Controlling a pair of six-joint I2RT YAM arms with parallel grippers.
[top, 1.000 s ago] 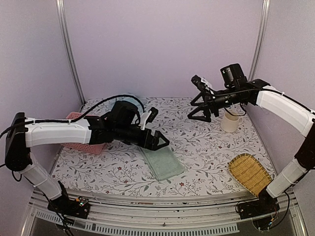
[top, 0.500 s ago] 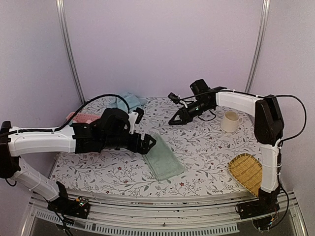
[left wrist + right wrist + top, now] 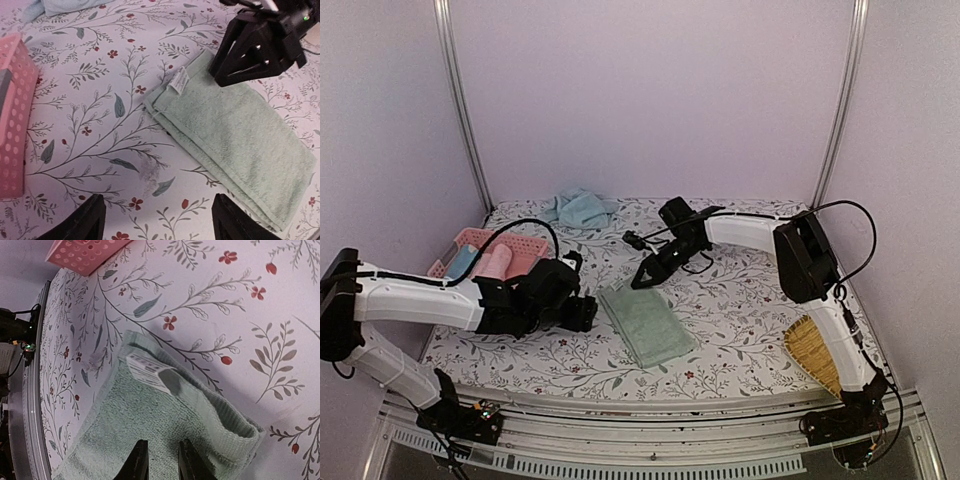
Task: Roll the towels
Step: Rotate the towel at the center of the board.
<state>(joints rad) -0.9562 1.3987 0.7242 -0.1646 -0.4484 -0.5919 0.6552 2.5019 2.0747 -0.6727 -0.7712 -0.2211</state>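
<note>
From above, my left gripper [image 3: 585,312] sits low over the table [image 3: 740,300], just left of the green towel [image 3: 648,325]. The towel lies flat and folded near the front middle. My right gripper [image 3: 645,278] reaches across to the towel's far end, right at its edge. Beside my left arm, a pink basket [image 3: 525,243] holds a pink roll [image 3: 500,262]. A crumpled blue towel [image 3: 580,208] lies at the back, and a woven tray [image 3: 810,345] sits front right.

On my left wrist camera, the fingers [image 3: 85,222] stand wide apart with nothing between them — only floral cloth below. The green towel runs diagonally off to the right, with a white label [image 3: 178,80] at its nearer top corner. My right gripper stands at that same end.

On my right wrist camera, the fingers [image 3: 137,460] are drawn close, leaving only a narrow slit between them. They hang over the towel's folded corner, just beside the label — whether they pinch any cloth, I cannot tell.
</note>
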